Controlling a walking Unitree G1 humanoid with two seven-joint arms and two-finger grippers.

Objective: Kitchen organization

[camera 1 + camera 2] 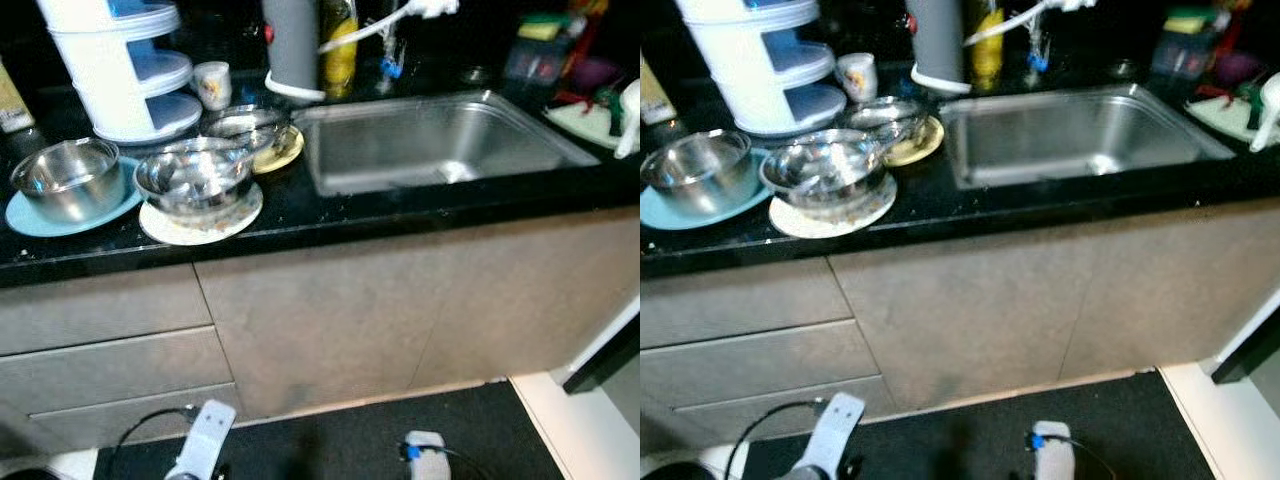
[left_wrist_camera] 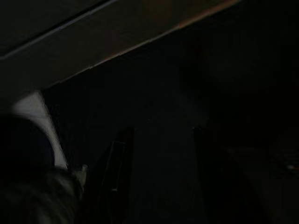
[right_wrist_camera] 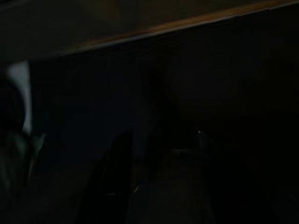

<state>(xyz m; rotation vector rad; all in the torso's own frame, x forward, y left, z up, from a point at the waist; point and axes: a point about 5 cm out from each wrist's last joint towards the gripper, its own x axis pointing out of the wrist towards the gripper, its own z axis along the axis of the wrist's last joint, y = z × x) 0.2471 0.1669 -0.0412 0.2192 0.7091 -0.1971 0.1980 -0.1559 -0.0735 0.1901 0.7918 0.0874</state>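
Right now your left gripper (image 2: 156,177) and right gripper (image 3: 159,177) hang low by the cabinet base, fingers apart and empty (both wrist views are very dark). Well above and ahead of them, three steel bowls (image 1: 195,180) sit on plates (image 1: 200,225) on the black counter (image 1: 330,205), left of the sink (image 1: 430,145). Reach carelessly and a bowl could skid off its plate, since polished steel on a loose plate likely slides.

The picture is very dark. The right end effector (image 3: 161,182) hangs with its two black fingers (image 3: 119,177) apart, over a dark floor (image 3: 224,84). A cabinet base edge (image 3: 187,21) crosses at twelve o'clock.
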